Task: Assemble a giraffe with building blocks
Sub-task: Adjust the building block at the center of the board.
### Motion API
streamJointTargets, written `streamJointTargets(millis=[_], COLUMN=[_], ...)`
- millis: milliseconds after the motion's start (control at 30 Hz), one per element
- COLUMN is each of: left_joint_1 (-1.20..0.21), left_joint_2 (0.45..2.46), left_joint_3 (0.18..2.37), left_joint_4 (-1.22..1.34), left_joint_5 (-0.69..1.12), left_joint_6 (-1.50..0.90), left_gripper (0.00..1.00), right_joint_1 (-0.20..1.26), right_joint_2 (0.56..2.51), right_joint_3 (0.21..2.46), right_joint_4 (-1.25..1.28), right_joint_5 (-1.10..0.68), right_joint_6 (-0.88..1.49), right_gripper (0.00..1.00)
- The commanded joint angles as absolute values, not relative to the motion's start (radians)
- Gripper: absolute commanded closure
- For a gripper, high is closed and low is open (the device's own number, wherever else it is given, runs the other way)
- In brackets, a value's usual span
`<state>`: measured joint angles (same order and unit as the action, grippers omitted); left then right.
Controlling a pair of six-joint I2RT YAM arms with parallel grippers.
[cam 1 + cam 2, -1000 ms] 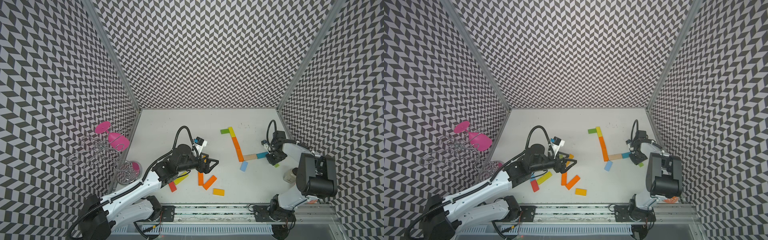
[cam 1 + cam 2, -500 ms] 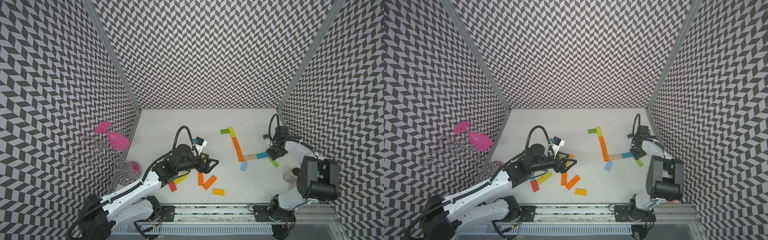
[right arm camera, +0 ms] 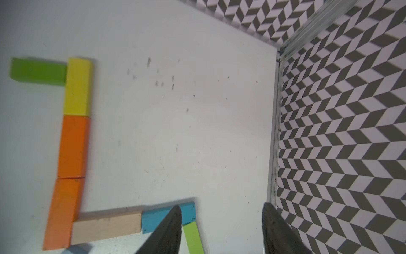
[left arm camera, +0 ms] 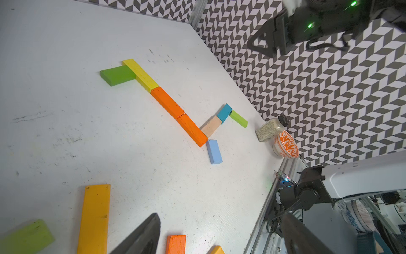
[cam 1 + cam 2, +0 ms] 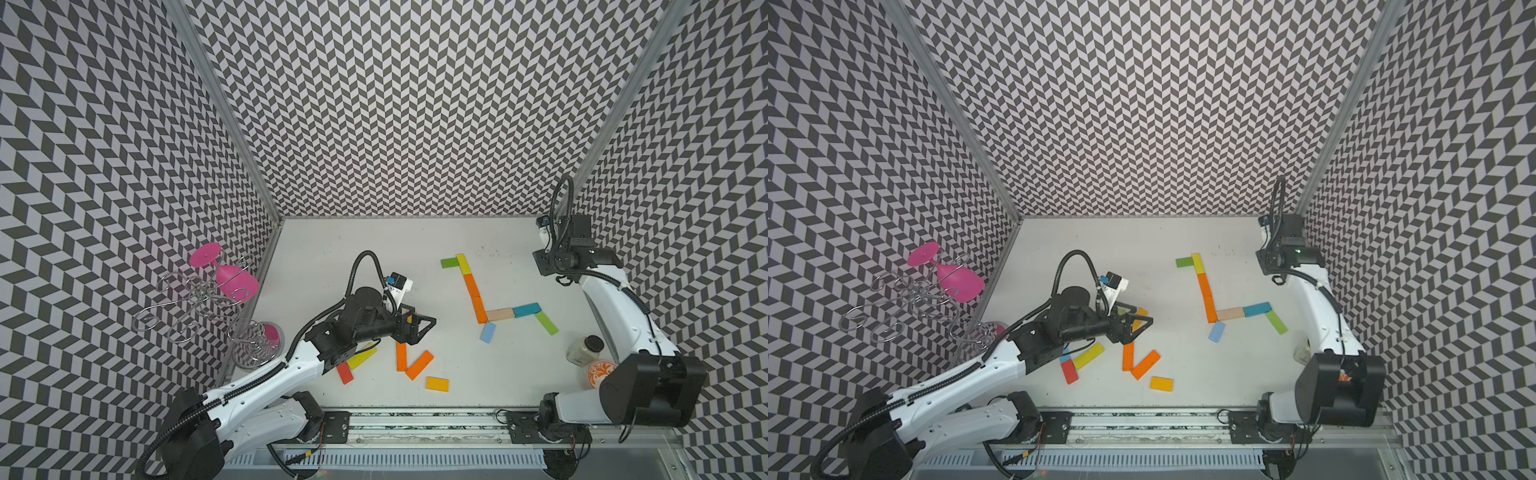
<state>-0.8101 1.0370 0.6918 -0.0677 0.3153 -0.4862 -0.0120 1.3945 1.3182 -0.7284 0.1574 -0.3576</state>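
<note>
Right of centre in both top views, flat on the white table: block giraffe. Green head at upper left, yellow-and-orange neck slanting down, wood-and-teal body running right, lime leg and light-blue leg below. Up and to the right of it, by the right wall, high off the table and touching no block: right gripper, jaws parted with nothing between them in its wrist view. Left of the giraffe, well apart: left gripper, spread wide and empty, over loose orange blocks. Lower right: jar beside orange bowl.
</note>
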Motion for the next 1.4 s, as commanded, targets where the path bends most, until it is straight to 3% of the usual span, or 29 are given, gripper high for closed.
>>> streamJointTargets(millis=[0,300,467,600,867,1367], left_joint_1=[-0.802,-0.802,-0.802,-0.803,-0.805,-0.805], left_joint_2=[1.054,1.081,1.08,1.089,1.135,1.14], left_joint_3=[0.693,0.727,0.736,0.746,0.753,0.744], left_joint_4=[-0.062,-0.155,-0.21,-0.258,-0.26,-0.248], left_joint_5=[0.269,0.157,0.101,0.08,0.1,0.107], left_joint_6=[-0.464,-0.435,-0.432,-0.455,-0.492,-0.469], left_gripper=[0.13,0.13,0.13,0.13,0.13,0.13], right_joint_1=[0.068,0.23,0.253,0.281,0.382,0.543], right_joint_2=[1.341,1.141,1.048,0.977,0.915,1.19], right_joint_3=[1.357,1.208,1.088,0.964,0.738,0.674], right_joint_4=[-0.709,-0.594,-0.733,-0.791,-0.789,-0.653], right_joint_5=[0.172,0.214,0.259,0.164,0.114,0.154], right_joint_6=[-0.17,0.221,0.549,0.676,0.838,0.88], right_gripper=[0.44,0.57,0.62,0.71,0.65,0.51])
